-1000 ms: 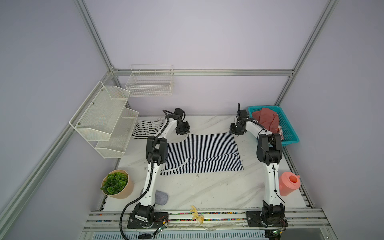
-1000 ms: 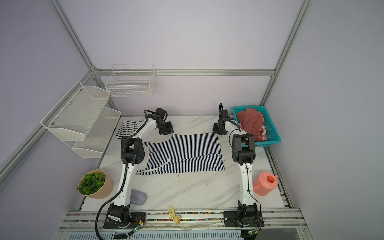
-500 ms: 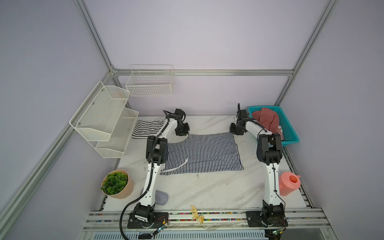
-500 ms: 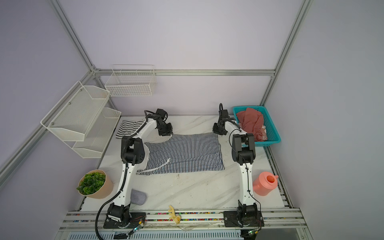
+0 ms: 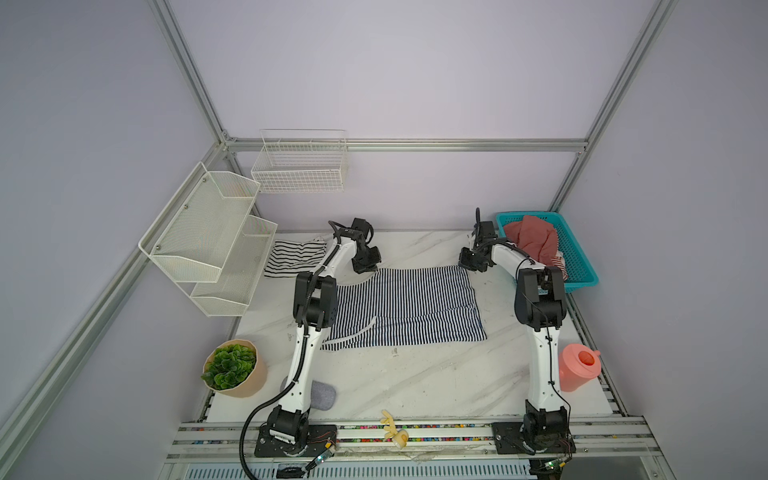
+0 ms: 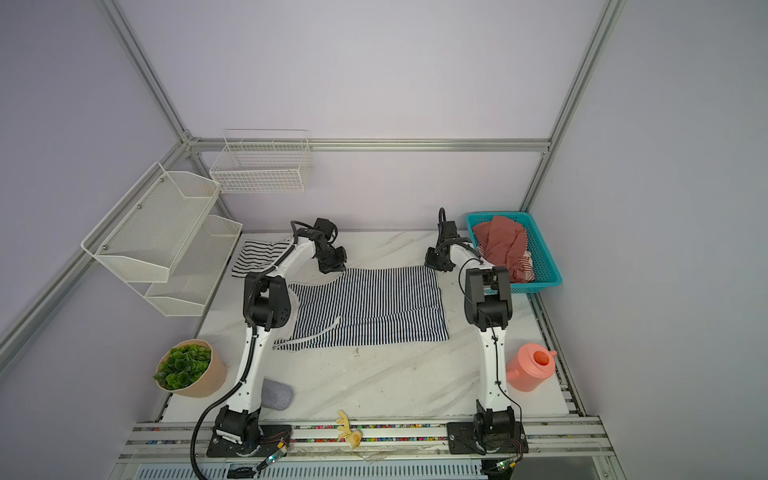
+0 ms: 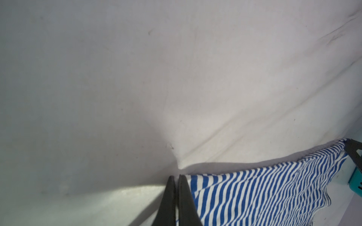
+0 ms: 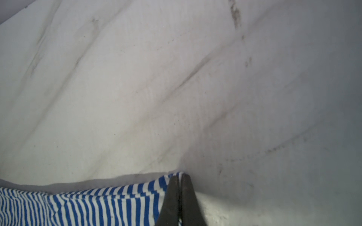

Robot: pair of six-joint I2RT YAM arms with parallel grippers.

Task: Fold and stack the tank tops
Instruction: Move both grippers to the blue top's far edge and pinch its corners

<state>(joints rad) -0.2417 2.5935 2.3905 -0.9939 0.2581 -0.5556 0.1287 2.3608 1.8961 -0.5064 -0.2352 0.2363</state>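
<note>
we see the left gripper (image 7: 175, 177) and the right gripper (image 8: 179, 176) each clenched on a far corner of the navy-striped tank top (image 5: 407, 305), spread flat across the middle of the table (image 5: 415, 382). the white wide-striped tank top (image 5: 295, 257) lies at the far left corner, apart from it.
</note>
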